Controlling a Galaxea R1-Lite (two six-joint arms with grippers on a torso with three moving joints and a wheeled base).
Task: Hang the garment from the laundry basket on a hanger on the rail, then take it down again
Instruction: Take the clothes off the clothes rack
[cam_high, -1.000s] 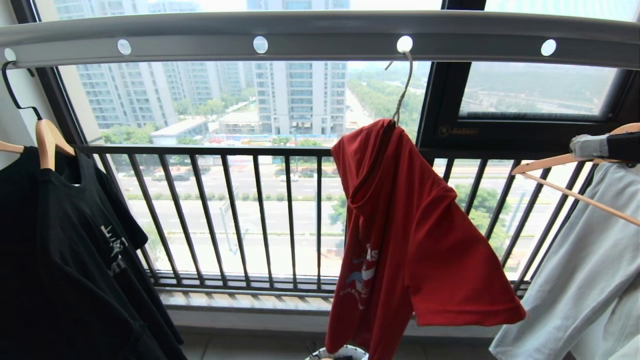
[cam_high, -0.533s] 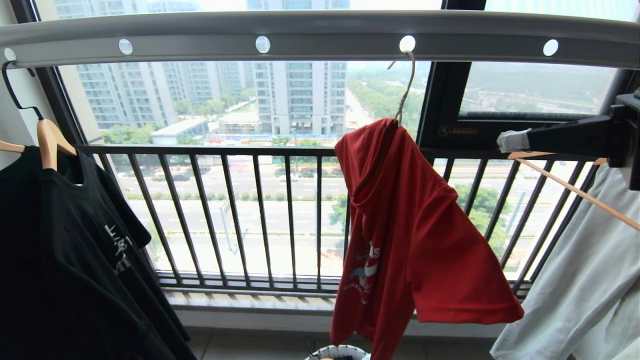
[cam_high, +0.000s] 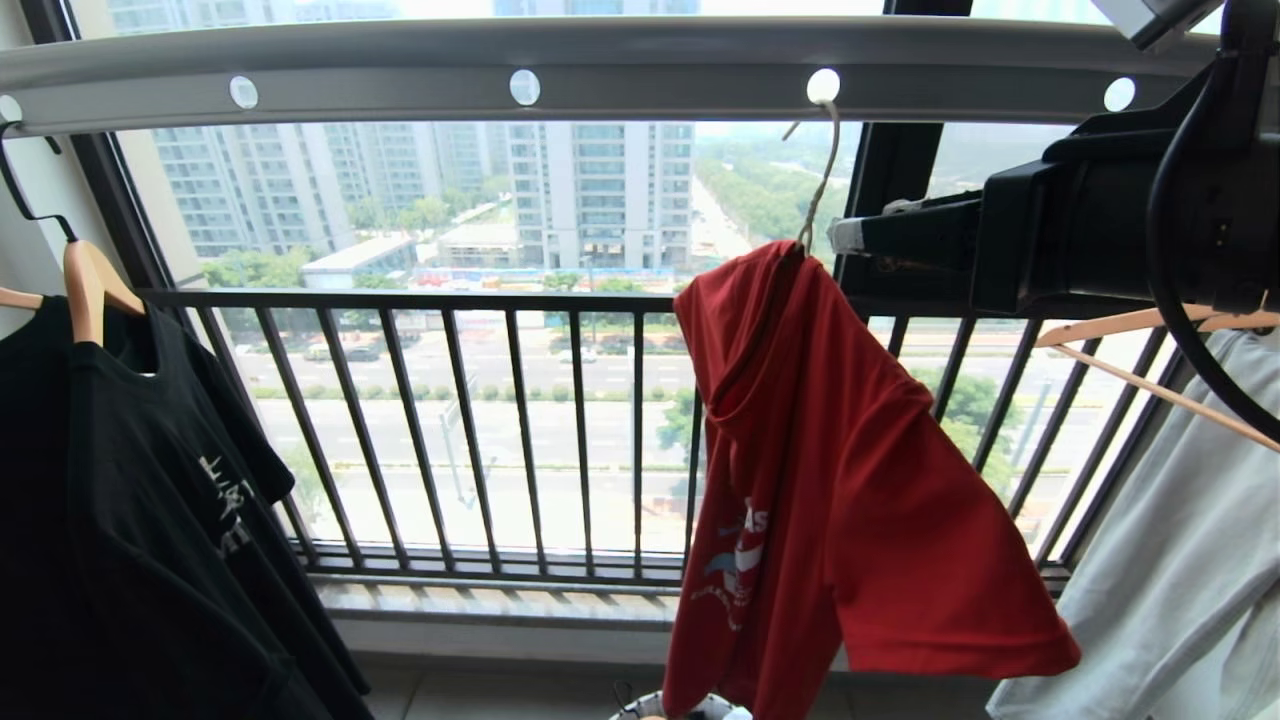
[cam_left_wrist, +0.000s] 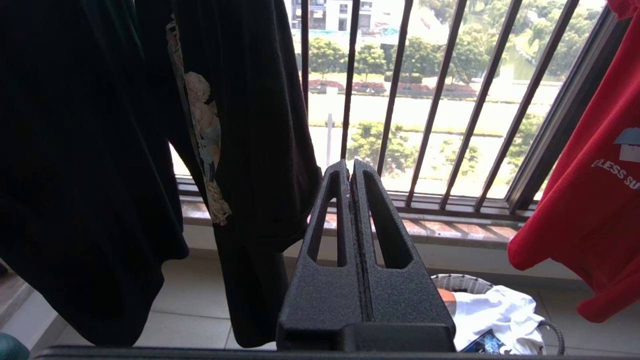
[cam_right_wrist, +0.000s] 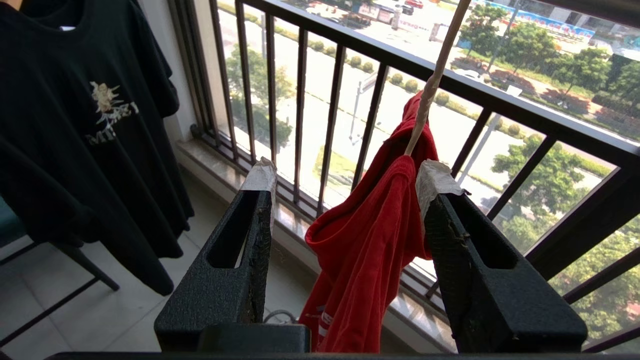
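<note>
The red T-shirt is up on the grey rail, hanging from the thin pale wire hanger, whose long hook goes through one of the round holes at about 1 o'clock in the head view. The shirt's bunched toward one end of the hanger and hangs kinda lopsided, one sleeve flaring out toward 4 o'clock. You can see a bit of the chest graphic low down.

The right tool is up at hanger height, coming in from 3 o'clock in the head view, with its taped fingertips just beside the twisted hook. From its own wrist view the fingers are spread wide, and the top of the shirt and the hanger stem sit in the gap between them. It's not pinching anything, and I can't tell if the one pad is touching the cloth.

The left tool is parked low, fingers pressed together with nothing in them, pointing at the black window railing.

The laundry basket is on the floor below the shirt, with some white cloth in it. A black printed T-shirt on a wooden hanger hangs at 9 o'clock, and a pale grey-green garment on another wooden hanger sits at 4 o'clock.
</note>
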